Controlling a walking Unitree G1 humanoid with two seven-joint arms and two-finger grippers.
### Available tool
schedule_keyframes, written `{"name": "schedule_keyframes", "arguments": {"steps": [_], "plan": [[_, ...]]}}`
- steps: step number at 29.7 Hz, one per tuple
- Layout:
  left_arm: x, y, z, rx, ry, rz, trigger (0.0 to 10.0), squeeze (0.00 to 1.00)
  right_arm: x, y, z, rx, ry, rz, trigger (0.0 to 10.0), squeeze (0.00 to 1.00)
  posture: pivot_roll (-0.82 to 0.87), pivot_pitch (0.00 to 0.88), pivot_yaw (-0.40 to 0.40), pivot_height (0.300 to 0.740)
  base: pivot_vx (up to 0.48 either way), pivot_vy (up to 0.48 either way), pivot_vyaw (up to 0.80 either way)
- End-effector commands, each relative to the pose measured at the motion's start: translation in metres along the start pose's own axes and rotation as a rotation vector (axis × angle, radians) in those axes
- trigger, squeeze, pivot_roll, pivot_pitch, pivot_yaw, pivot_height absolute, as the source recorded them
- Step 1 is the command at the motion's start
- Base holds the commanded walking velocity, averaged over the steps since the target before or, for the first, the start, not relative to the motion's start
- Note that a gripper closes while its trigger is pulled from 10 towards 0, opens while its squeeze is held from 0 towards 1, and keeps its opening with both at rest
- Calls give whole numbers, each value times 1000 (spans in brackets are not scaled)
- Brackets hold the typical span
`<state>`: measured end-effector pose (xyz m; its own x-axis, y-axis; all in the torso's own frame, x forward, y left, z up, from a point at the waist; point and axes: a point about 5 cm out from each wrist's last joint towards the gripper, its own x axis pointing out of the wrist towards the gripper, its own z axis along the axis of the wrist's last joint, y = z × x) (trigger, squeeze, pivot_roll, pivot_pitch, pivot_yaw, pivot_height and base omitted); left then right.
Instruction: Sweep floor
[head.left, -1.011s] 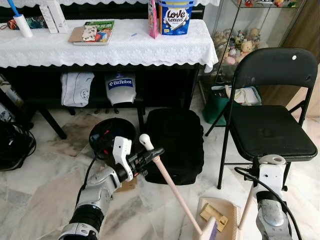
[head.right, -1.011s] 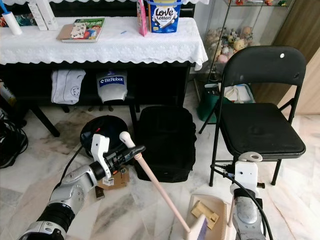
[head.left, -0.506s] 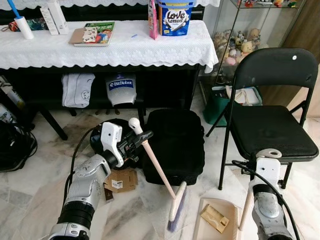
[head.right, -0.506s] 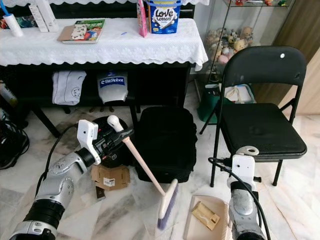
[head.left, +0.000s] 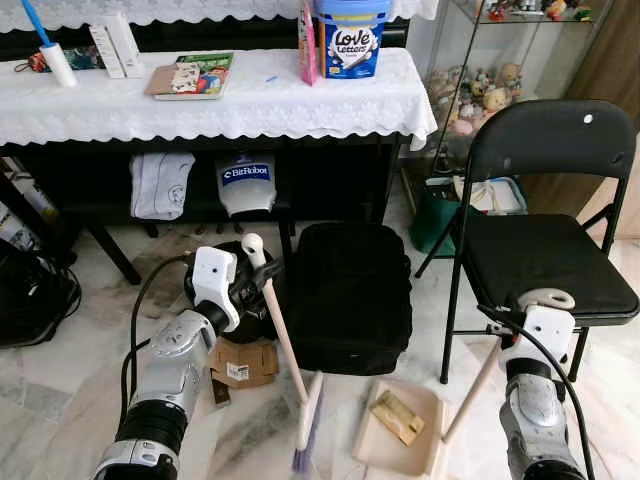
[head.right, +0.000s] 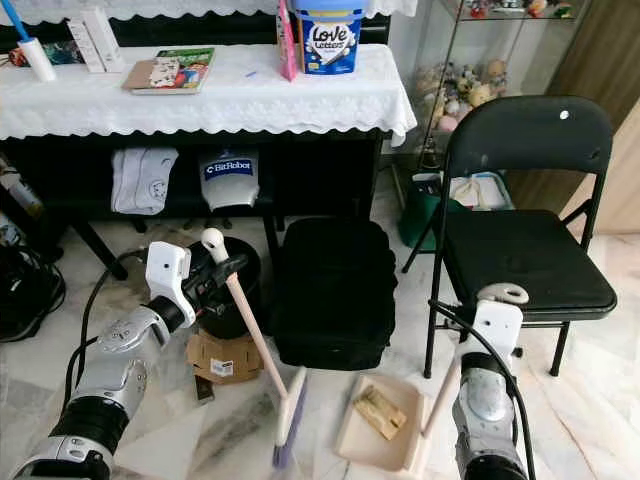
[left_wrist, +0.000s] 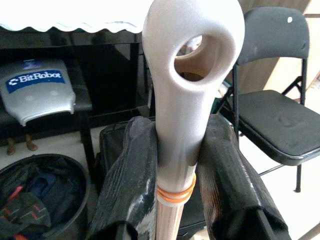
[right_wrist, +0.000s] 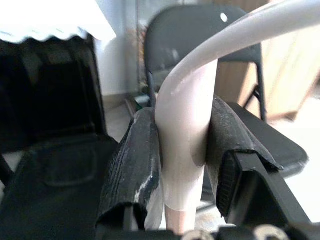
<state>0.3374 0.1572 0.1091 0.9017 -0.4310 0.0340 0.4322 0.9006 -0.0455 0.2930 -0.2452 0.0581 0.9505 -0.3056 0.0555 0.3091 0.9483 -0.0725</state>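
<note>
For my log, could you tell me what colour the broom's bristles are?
The broom's bristles are purple, clearest in the right eye view.

Silver jointed arms, white wrist camera blocks, looping black cables, worn black jaws

I see a home, a living room: marble floor, a counter with white lace cloth, a glass cabinet of small dolls, a black folding chair.
</note>
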Motion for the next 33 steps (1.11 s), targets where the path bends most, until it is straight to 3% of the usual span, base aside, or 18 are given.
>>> {"name": "schedule_keyframes", "arguments": {"steps": [1,9,13,17,22,26,33], "plan": [[4,4,11,35,-37,10,10000,0,8,5,16,20,-74,18,10000,0,-82,0,15,740,0,0,0],[10,17,22,151,-57,158,10000,0,13,19,29,68,-117,77,10000,0,-81,0,8,740,0,0,0],[14,10,25,235,-74,174,10000,0,12,26,34,93,-137,127,10000,0,-82,0,8,740,0,0,0],[18,1,26,201,-95,161,10000,0,11,25,38,91,-156,136,10000,0,-82,0,6,740,0,0,0],[21,-6,21,192,-90,155,10000,0,13,18,41,74,-162,116,10000,0,-90,0,7,740,0,0,0],[21,-6,19,173,-92,170,10000,0,14,-4,45,42,-178,10,10000,0,-91,0,9,740,0,0,0],[21,-4,21,137,-106,180,10000,0,16,-26,52,-42,-205,-84,10000,0,-92,0,14,740,0,0,0]]}}
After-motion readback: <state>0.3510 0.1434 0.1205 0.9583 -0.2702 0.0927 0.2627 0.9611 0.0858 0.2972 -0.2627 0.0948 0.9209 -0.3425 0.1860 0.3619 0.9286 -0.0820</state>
